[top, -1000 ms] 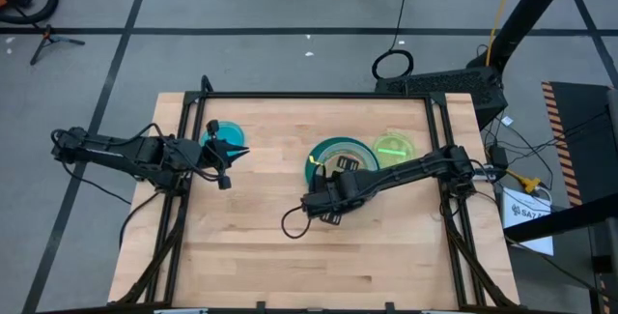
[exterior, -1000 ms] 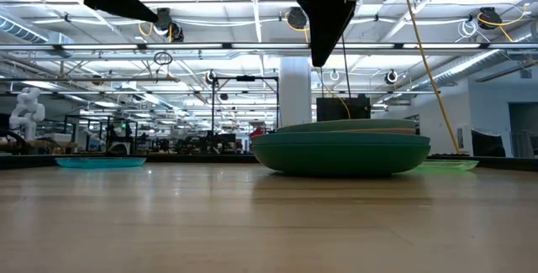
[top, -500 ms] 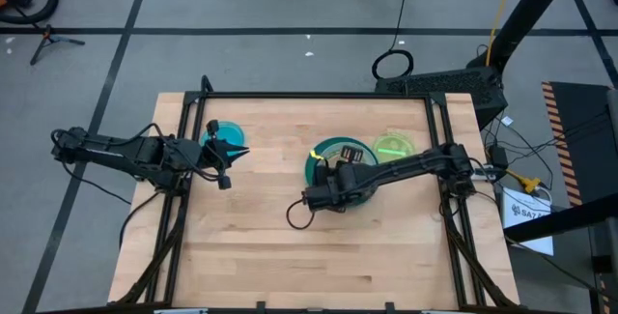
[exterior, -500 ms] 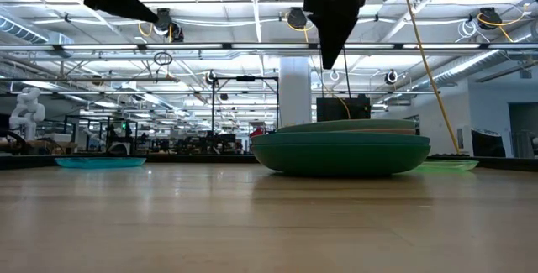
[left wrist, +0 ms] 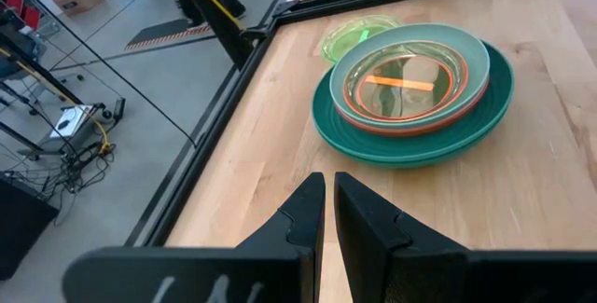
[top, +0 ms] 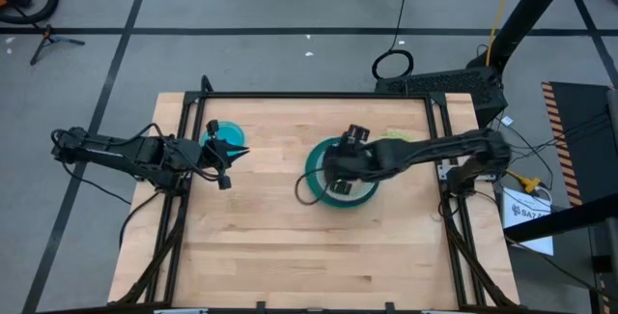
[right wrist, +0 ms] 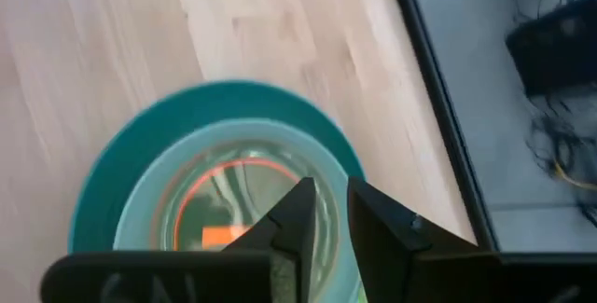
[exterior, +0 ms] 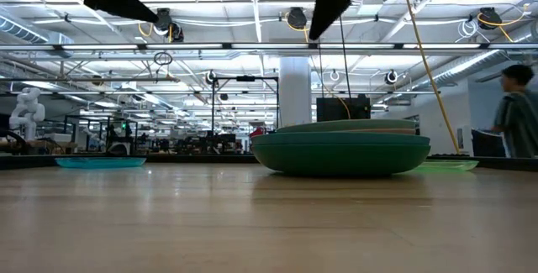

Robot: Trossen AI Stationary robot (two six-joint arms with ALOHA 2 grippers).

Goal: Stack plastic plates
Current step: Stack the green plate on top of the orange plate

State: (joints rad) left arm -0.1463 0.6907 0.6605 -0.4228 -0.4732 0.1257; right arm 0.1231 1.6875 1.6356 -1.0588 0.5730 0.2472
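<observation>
A stack of plastic plates (left wrist: 415, 93) stands right of the table's middle. Its large teal plate (left wrist: 485, 117) rests on the wood; a pale mint plate (left wrist: 471, 61), a red-orange rim and a clear inner plate nest in it. A lime plate (left wrist: 359, 33) lies flat beyond the stack, toward the far right. A blue plate (top: 224, 132) lies flat at the far left. My right gripper (right wrist: 328, 212) hangs above the stack (right wrist: 219, 200), narrowly open and empty. My left gripper (left wrist: 329, 212) waits shut over the left side (top: 230, 153), near the blue plate.
A black frame (top: 319, 96) runs along the table's far edge and both sides. Bare wood (top: 319, 256) fills the near half of the table. A person (exterior: 514, 109) stands in the room behind the table, at the right of the low view.
My right gripper has risen and drawn back toward the table's far right, from the stack's near left rim to above the stack, and its fingers have tipped to a flatter slant. The plates have kept still.
</observation>
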